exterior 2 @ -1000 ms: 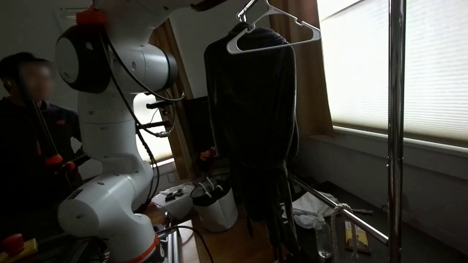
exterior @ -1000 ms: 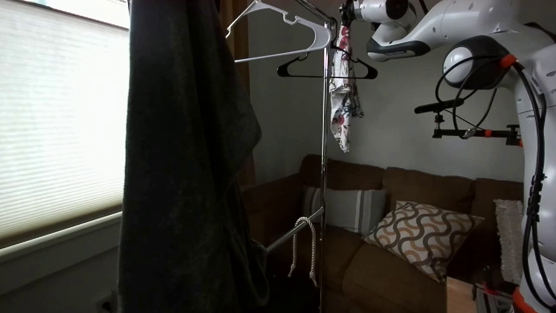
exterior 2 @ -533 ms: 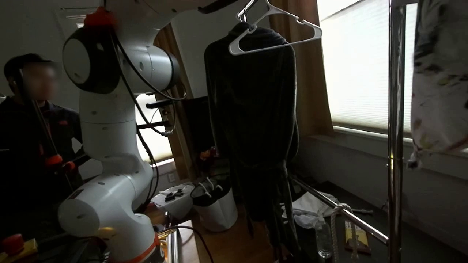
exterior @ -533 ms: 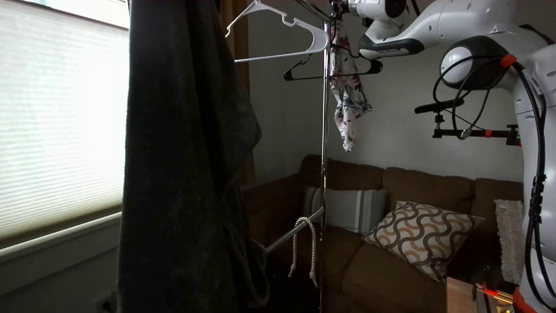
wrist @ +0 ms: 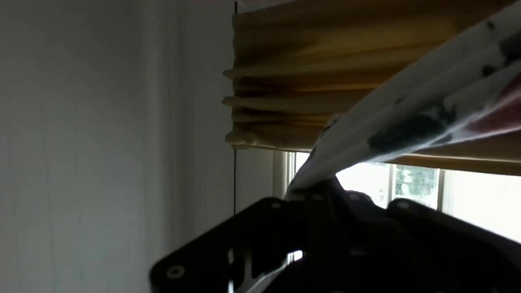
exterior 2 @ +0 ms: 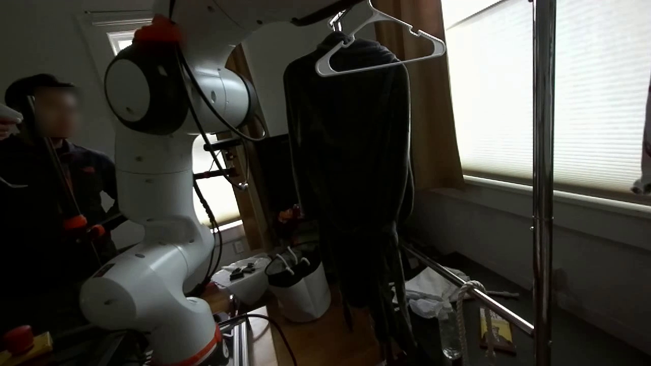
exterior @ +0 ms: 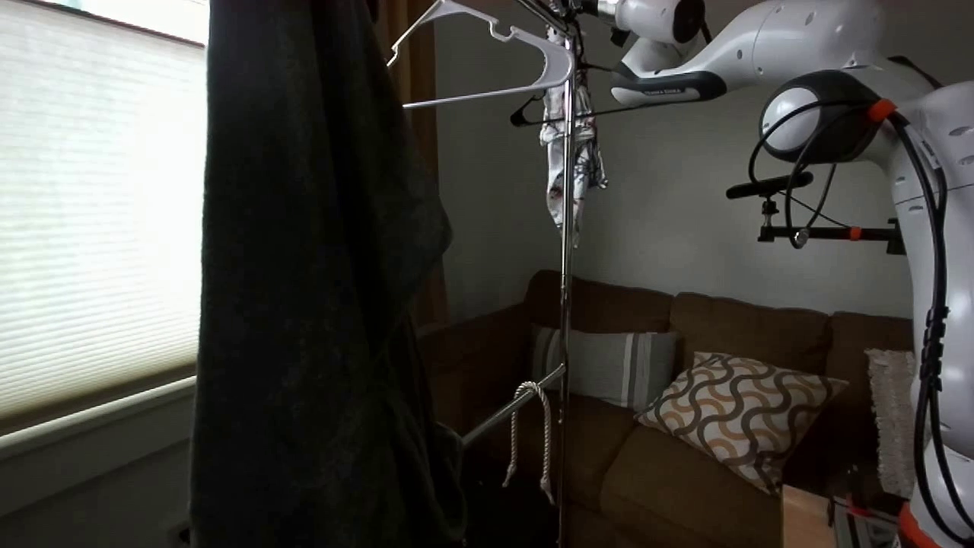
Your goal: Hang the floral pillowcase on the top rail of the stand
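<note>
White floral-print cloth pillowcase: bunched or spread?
Bunched: in an exterior view the pillowcase hangs narrow and creased, and the wrist view shows it gathered in the black mechanical hand.

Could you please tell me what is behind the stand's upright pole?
In an exterior view: the floral pillowcase, showing on both sides of the pole, and lower, the striped cushion and brown sofa. What the pole covers is hidden.

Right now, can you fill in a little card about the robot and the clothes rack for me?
Robot's grip: gripper shut on the flowery cloth
Where it is: hanging down, partly behind the pole in an exterior view
Over the top rail yet: can't tell
Hangers: white hanger, black hanger
Clothes: long dark garment, hanging
Low down: rope over the lower bar
</note>
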Controlling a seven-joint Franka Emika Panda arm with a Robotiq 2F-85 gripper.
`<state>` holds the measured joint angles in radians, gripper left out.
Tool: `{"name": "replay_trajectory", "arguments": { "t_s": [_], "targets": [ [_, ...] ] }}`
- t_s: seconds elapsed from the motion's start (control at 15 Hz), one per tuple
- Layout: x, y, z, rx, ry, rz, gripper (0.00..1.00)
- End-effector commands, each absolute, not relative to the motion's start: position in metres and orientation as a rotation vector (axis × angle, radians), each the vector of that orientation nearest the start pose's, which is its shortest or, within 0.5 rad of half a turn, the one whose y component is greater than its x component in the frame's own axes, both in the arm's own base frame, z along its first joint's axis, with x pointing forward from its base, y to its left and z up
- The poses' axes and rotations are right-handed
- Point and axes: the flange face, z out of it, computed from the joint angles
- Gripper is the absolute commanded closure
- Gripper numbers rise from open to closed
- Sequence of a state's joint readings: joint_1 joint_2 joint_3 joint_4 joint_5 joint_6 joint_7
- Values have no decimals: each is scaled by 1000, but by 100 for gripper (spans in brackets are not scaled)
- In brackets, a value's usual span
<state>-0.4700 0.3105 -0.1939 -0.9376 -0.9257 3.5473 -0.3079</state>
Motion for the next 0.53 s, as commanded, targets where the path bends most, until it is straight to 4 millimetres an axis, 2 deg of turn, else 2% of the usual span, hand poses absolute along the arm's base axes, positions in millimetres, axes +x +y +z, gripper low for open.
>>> {"name": "replay_trajectory", "arguments": {
  "t_s": [0.0,0.13,0.47],
  "targets": [
    [502,-200,910,825,702,1365,99],
    [491,-187,919,762,735,1354,99],
    [444,-177,945,615,770,1336,99]
  ]
}}
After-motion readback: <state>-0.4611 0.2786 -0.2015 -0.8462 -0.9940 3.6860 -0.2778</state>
